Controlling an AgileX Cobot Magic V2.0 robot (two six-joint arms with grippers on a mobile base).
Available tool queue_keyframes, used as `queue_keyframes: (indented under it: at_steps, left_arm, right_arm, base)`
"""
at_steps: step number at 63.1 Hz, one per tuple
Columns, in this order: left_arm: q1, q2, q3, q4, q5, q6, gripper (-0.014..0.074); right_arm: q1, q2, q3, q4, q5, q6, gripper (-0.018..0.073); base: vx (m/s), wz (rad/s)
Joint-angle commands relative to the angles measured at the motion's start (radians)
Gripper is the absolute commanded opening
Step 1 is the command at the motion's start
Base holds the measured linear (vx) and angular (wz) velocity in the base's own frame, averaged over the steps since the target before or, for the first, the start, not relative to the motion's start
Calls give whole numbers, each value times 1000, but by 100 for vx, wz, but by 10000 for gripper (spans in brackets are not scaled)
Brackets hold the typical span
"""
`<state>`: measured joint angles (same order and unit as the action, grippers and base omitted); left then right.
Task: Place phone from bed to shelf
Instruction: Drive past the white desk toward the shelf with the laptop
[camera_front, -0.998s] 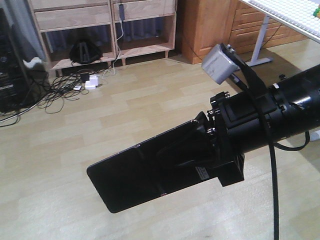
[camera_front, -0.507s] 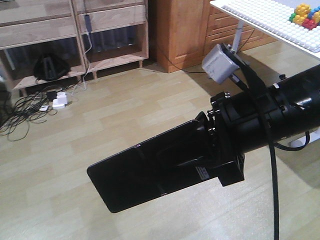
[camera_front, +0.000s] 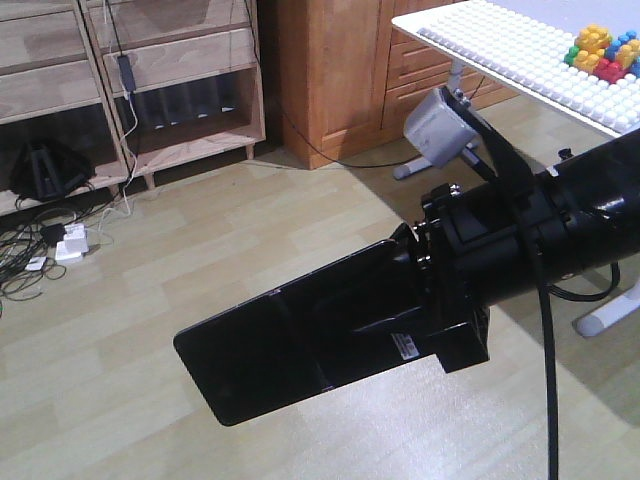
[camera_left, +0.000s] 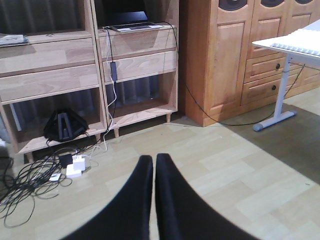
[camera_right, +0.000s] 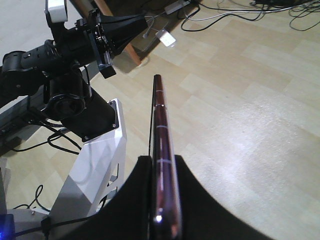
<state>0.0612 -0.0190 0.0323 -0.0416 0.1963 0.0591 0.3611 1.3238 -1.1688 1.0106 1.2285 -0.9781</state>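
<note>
One end of phone (camera_right: 160, 125) clamped in right gripper (camera_right: 162, 192), rest jutting free above floor (camera_front: 150, 260), likely for sliding onto a board; left gripper (camera_left: 154, 172) closed, empty, kept aside; shelf (camera_left: 142, 110) well beyond.

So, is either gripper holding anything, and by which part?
The right gripper clamps the phone by one short end; the left gripper is shut, empty.

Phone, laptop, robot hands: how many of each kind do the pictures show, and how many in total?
Phone: 1
Laptop: 1
Robot hands: 2 (left hand, right hand)
Total: 4
</note>
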Motion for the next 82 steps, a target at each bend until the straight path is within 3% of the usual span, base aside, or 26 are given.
queue_keyframes:
  at_steps: [1, 82]
  left_arm:
    - [0, -8, 7, -9, -70, 0, 1]
    - [0, -8, 7, -9, -70, 0, 1]
  right_arm:
    - [1, -28, -26, 78, 58, -6, -2]
    - [1, -28, -26, 78, 58, -6, -2]
  base:
    - [41, -3]
    - [43, -3]
